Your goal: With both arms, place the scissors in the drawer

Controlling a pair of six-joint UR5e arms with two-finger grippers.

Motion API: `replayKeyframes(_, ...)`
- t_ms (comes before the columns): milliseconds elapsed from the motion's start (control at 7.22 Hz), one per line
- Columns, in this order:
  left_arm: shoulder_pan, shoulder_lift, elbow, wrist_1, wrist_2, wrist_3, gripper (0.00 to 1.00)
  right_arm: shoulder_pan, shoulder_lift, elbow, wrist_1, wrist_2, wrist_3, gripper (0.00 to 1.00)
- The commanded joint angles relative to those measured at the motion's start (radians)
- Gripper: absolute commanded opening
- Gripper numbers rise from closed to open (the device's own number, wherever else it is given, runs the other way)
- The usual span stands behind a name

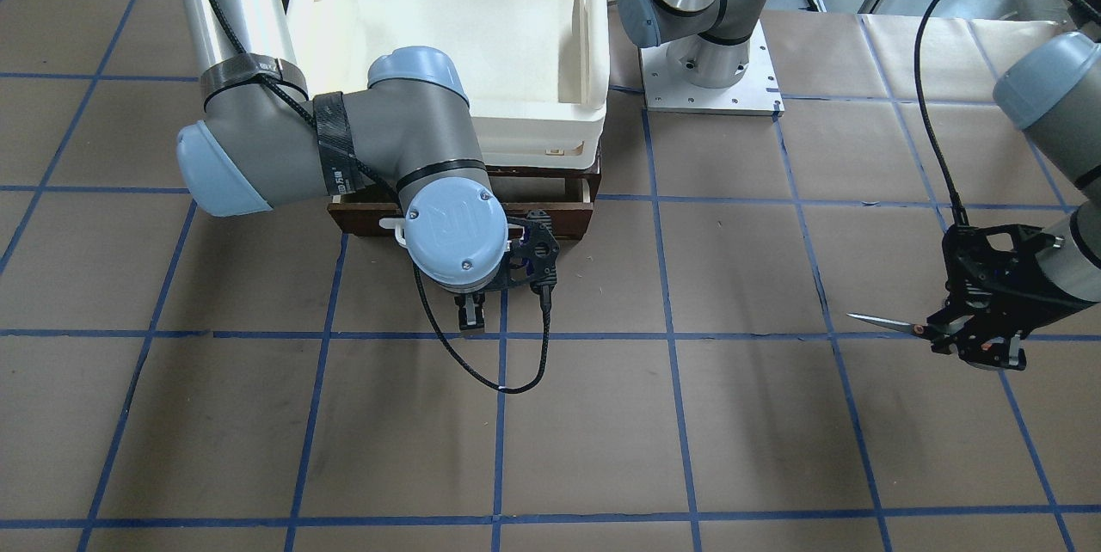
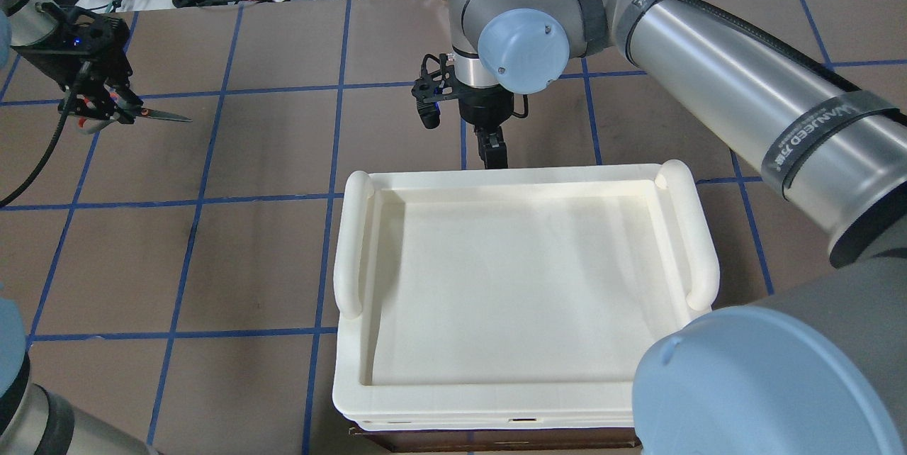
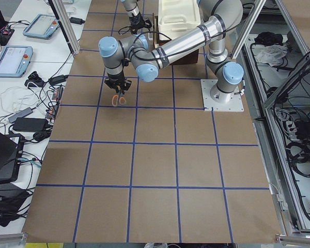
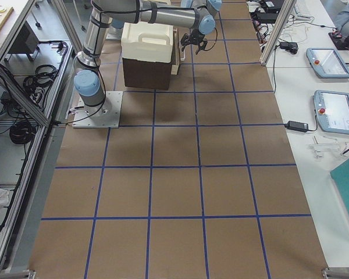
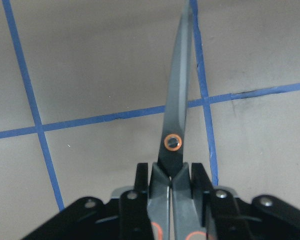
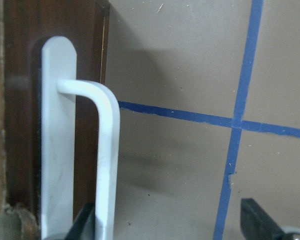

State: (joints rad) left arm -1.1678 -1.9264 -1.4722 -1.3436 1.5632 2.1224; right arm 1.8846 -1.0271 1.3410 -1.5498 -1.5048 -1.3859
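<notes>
My left gripper (image 1: 965, 340) is shut on the grey handles of the scissors (image 1: 886, 324) and holds them above the table, far off to the side of the drawer. The silver blades are closed and stick out of the jaws (image 5: 177, 115). They also show in the overhead view (image 2: 159, 115). My right gripper (image 1: 469, 315) points down at the front of the dark brown drawer (image 1: 568, 225). It is open, and its fingers (image 6: 85, 225) straddle the white bar handle (image 6: 107, 165). The drawer front stands a little out from under the bin, with a strip of pale wood showing.
A cream-white plastic bin (image 1: 593, 36) sits on top of the drawer's cabinet and hides the drawer from overhead (image 2: 358, 249). An arm's metal base plate (image 1: 710, 96) is beside the bin. A black cable loop (image 1: 516, 380) hangs from my right wrist.
</notes>
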Motion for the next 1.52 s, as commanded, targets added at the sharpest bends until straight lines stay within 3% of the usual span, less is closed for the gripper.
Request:
replayKeyframes(0, -0.013, 0.015, -0.003, -0.005, 0.028, -0.010, 0.00, -0.006, 0.010, -0.008, -0.028, 0.000, -0.002, 1.00)
replayKeyframes(1385, -0.015, 0.013, -0.010, 0.001, 0.029, -0.010, 0.00, -0.042, 0.045, -0.075, -0.105, 0.001, -0.015, 1.00)
